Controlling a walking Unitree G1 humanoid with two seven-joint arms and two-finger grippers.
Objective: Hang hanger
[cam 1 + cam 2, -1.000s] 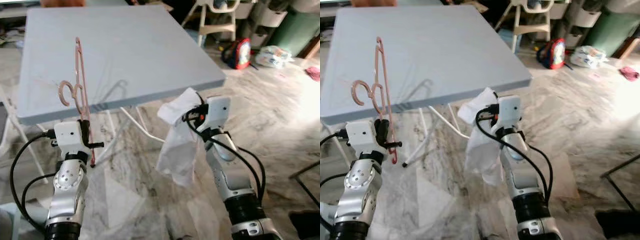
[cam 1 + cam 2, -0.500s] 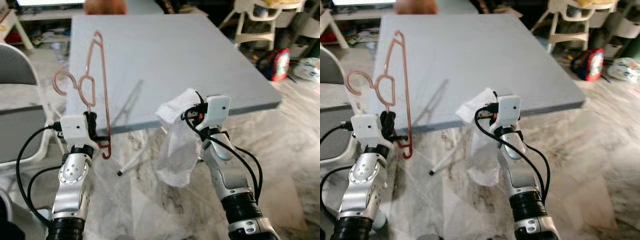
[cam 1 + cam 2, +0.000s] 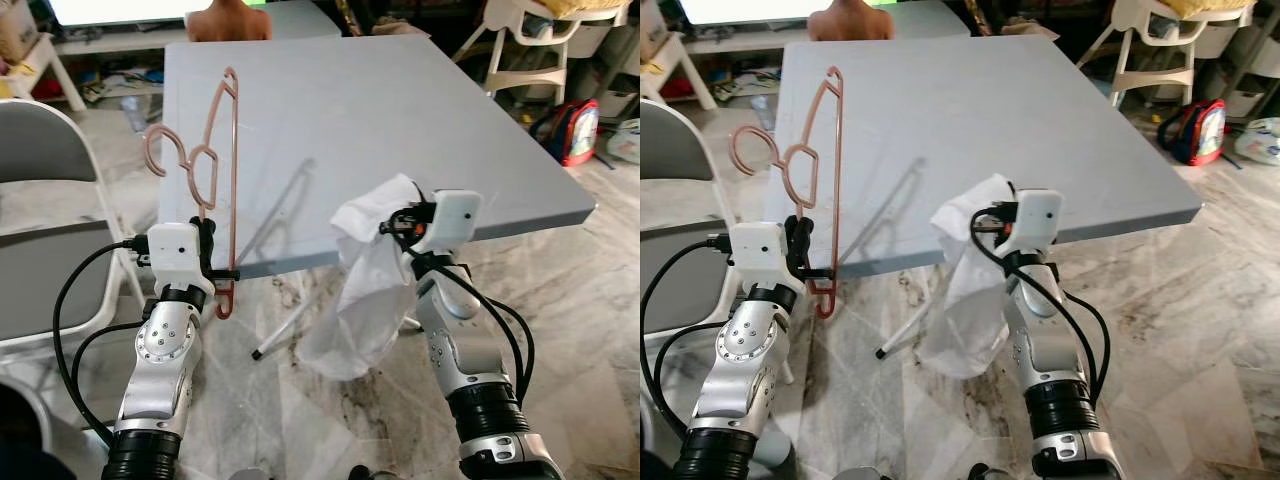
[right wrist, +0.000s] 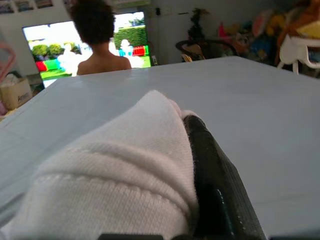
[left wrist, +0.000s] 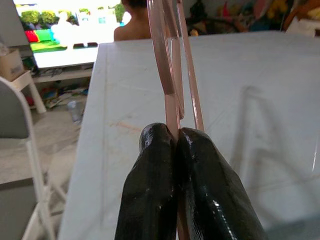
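1. The robot stands at the near edge of a grey bench (image 3: 420, 120), both arms raised in front of it.
2. The left end effector (image 3: 208, 262) has its two fingers pressed together on the lower wire of a pink hanger (image 3: 212, 160), which stands upright above it with its hook pointing towards a grey folding chair (image 3: 45, 200).
3. The right end effector (image 3: 402, 224) is clamped on a white cloth (image 3: 368, 290) that hangs limp below the bench edge.
4. I judge this a carrying stage: hanger and cloth are both in hand, and no rail or hook to hang from is in sight, so the next move calls for finding one.
5. The left wrist view shows the black fingers (image 5: 150, 190) meeting on the wire, a detail too small in the head views.
6. The right wrist view shows a person (image 4: 97, 45) beyond the bench, facing a bright screen (image 4: 60, 50).
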